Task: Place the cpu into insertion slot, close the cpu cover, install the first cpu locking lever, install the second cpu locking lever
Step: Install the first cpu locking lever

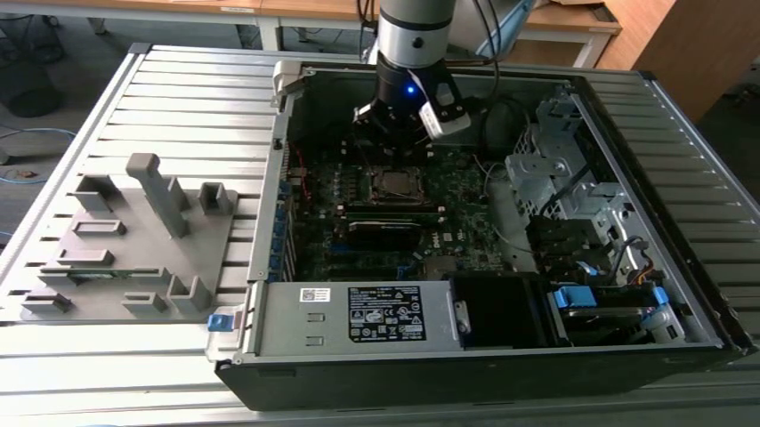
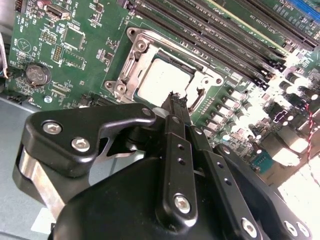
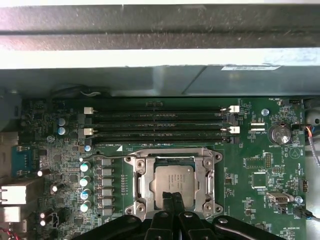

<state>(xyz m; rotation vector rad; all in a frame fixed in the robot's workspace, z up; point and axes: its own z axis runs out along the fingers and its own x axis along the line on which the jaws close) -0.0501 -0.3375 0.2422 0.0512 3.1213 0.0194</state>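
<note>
the risk i see from here is a scrape or a skewed seat: the fingers [image 2: 175, 131] are pressed together with nothing between them, their tips right at one edge of the cpu [image 3: 172, 184]. a push that lands off-centre or slides sideways could mark its top or tilt it on the contacts beneath. the cpu lies in the socket on the motherboard [image 3: 260, 165] inside the open computer case [image 1: 499, 378], a flat square with a dull grey metal top, and the silvery cpu cover [image 3: 141, 181] looks to lie flat around it.

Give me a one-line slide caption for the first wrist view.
Shut end effector at the edge of the cpu, which sits in its socket framed by the cpu cover.
</note>
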